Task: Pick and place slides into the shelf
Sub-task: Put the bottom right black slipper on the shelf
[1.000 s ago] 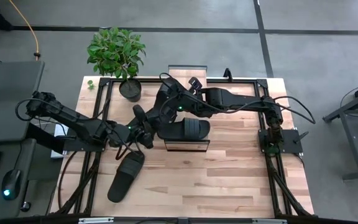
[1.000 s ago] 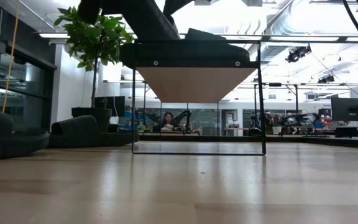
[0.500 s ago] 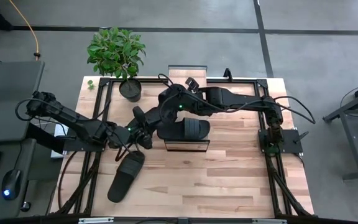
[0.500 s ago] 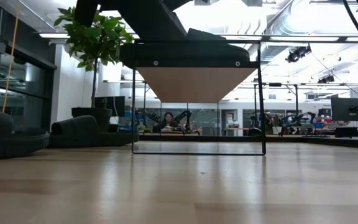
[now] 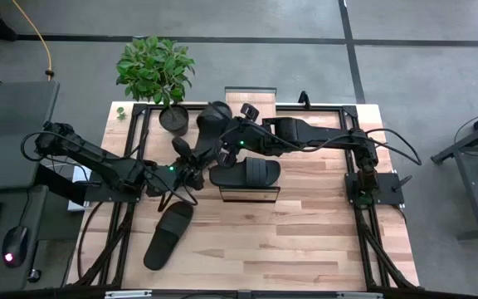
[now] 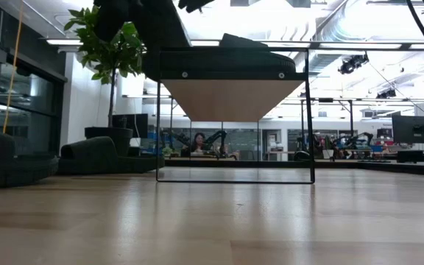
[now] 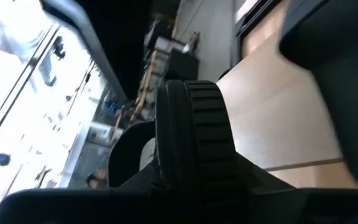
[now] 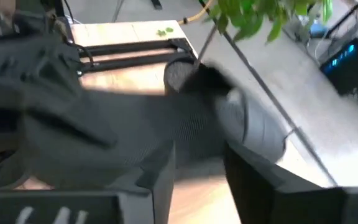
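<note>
Nearby, potted plant (image 5: 158,75) crowds the shelf (image 5: 250,193) and raised slide (image 5: 213,122).

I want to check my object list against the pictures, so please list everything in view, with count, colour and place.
slides: four visible, black; one on the shelf, one on the table's front left, one behind that, one raised beside the pot
shelf: one, light wood with a dark frame, table middle
plant: one, green, in a dark pot, table's back left corner
table: one, light wood
person: one, far in the room behind
left pincer: one, dark, at the raised slide
right pincer: one, dark, open, facing the raised slide
</note>
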`<state>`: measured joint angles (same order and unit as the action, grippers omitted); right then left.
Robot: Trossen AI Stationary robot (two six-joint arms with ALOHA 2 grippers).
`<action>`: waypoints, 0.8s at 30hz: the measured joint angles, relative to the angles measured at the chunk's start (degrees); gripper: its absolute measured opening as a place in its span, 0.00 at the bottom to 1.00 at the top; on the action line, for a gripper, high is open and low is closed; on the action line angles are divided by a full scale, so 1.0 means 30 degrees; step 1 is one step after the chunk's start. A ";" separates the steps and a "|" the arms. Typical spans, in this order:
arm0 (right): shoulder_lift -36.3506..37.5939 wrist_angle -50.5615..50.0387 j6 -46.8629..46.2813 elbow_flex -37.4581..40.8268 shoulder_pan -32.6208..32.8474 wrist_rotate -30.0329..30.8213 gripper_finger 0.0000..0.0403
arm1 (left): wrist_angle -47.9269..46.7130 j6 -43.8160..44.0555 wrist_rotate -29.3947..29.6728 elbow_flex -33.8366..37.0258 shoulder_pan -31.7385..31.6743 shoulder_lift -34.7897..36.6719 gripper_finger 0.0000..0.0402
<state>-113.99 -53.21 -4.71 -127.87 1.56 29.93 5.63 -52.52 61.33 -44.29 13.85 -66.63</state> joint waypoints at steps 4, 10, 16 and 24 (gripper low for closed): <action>0.0257 0.0982 0.0726 0.0007 0.0000 -0.0056 0.40 | -0.0100 -0.0372 -0.1350 0.0000 0.0020 0.0000 0.13; 0.1452 0.1343 0.0736 0.0007 -0.0007 -0.0547 0.46 | -0.1098 -0.0660 -0.3111 0.0000 -0.0087 0.0000 0.21; 0.2726 0.0892 0.0598 0.0007 0.0000 -0.2399 0.46 | -0.1369 -0.0924 -0.7838 0.0000 -0.1749 0.0535 0.14; 0.3858 -0.0751 -0.0598 0.0007 0.0000 -0.3590 0.46 | -0.1936 -0.0923 -1.3558 0.0000 -0.5032 0.1452 0.16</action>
<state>-102.42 -55.47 -6.50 -127.85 1.56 19.16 -0.18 -55.29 20.65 -44.29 -1.25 -62.28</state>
